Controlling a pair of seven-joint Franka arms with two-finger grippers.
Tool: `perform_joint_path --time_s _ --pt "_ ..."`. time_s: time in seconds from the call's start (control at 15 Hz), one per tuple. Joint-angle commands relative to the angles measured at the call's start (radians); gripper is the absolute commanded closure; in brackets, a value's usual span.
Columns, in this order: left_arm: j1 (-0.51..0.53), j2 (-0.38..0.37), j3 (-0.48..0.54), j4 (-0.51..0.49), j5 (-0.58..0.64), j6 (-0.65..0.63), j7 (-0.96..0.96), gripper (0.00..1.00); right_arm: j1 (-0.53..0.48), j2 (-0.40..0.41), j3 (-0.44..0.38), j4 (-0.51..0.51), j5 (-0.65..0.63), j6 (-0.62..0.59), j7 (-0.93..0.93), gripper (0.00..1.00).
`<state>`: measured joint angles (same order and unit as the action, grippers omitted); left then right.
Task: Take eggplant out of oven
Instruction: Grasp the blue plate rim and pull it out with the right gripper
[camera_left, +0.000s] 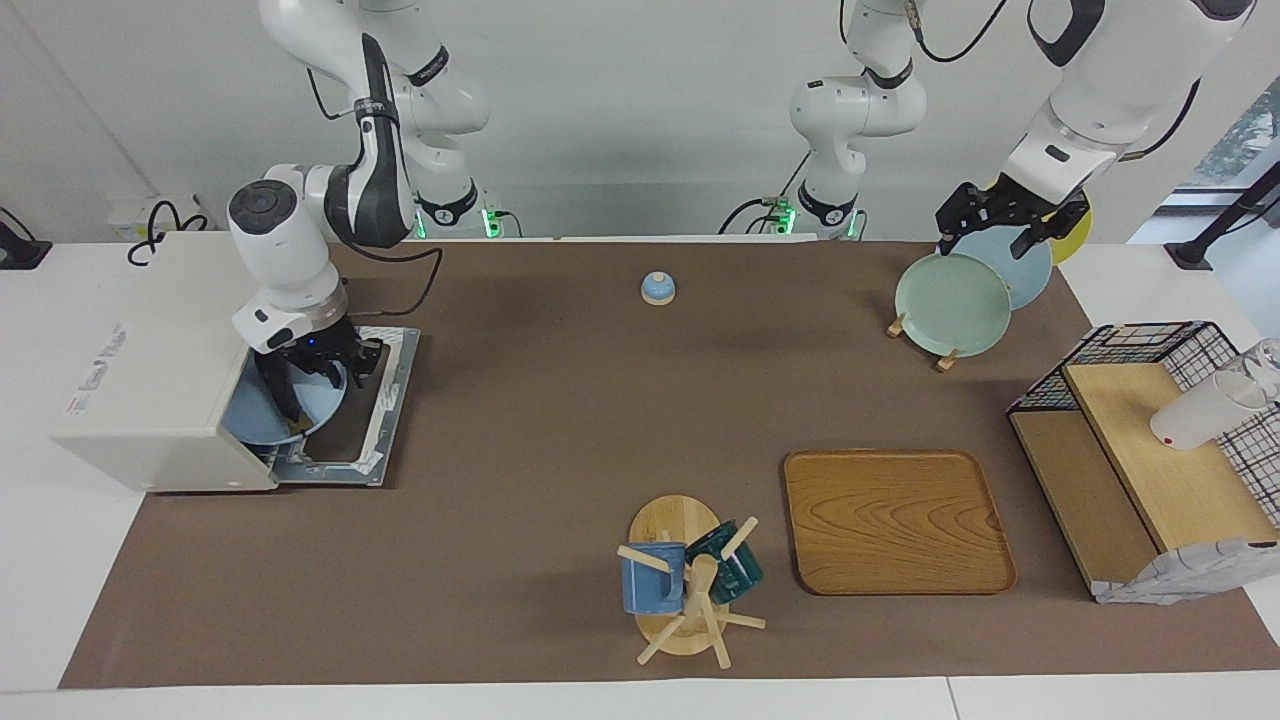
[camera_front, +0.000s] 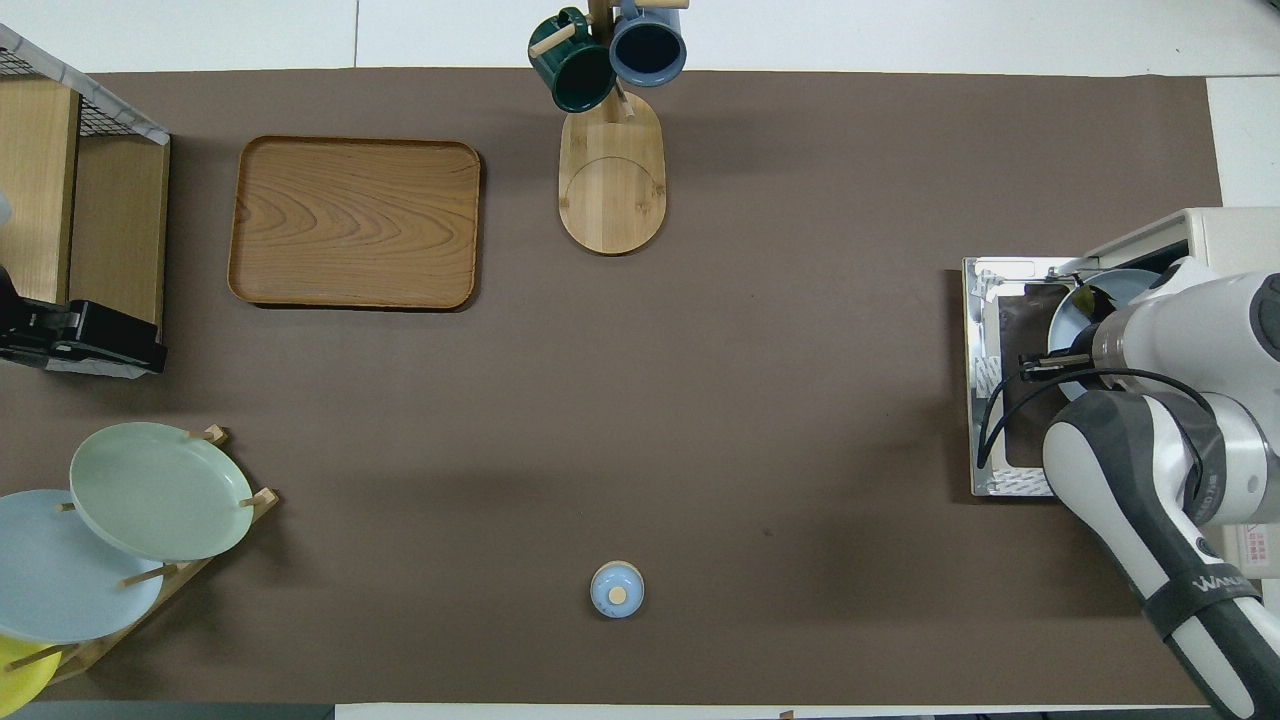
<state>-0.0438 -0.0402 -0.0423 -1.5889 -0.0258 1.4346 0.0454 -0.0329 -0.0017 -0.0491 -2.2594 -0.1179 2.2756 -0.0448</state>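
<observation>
The off-white oven (camera_left: 150, 390) stands at the right arm's end of the table, its door (camera_left: 392, 400) folded flat onto the mat. A light blue plate (camera_left: 250, 418) sticks halfway out of the oven's mouth. The slim dark eggplant (camera_left: 285, 400) lies on that plate, and its greenish stem end (camera_front: 1097, 298) shows from above. My right gripper (camera_left: 315, 370) hangs down onto the eggplant's end over the plate; the arm hides most of it in the overhead view. My left gripper (camera_left: 985, 235) waits open above the plate rack.
A rack (camera_left: 940, 355) near the left arm holds green (camera_left: 950, 305), blue and yellow plates. Mid-table stand a small blue bell (camera_left: 657, 288), a wooden tray (camera_left: 895, 520) and a mug tree (camera_left: 690, 590). A wire basket (camera_left: 1130, 345) with wooden shelves stands at the left arm's end of the table.
</observation>
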Motion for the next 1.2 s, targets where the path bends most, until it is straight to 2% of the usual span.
perform_joint_path --time_s 0.0,0.13,0.4,0.6,0.73,1.0,1.13 --pt "0.008 -0.006 -0.001 0.006 -0.003 -0.013 0.002 0.0 -0.013 -0.017 0.006 -0.029 -0.017 0.022 -0.024 0.86" --pt "0.008 -0.006 -0.001 0.006 -0.003 -0.011 0.002 0.0 -0.013 -0.018 0.006 -0.034 -0.019 0.019 -0.027 1.0" --pt "0.008 -0.006 -0.001 0.006 -0.003 0.003 0.001 0.0 0.008 -0.014 0.02 0.01 -0.1 -0.054 -0.035 1.0" --pt "0.008 -0.004 -0.001 0.006 -0.003 0.012 -0.001 0.0 0.117 0.008 0.02 0.118 -0.135 -0.2 -0.005 1.0" --pt "0.008 -0.004 -0.001 0.007 -0.003 0.015 -0.004 0.0 0.207 0.022 0.02 0.175 -0.15 -0.287 0.095 1.0" --pt "0.01 -0.004 -0.001 0.007 -0.003 0.017 -0.009 0.0 0.404 0.029 0.02 0.228 -0.19 -0.364 0.283 1.0" --pt "0.01 -0.004 0.001 0.006 -0.003 0.021 -0.009 0.0 0.494 0.068 0.02 0.276 -0.178 -0.39 0.379 1.0"
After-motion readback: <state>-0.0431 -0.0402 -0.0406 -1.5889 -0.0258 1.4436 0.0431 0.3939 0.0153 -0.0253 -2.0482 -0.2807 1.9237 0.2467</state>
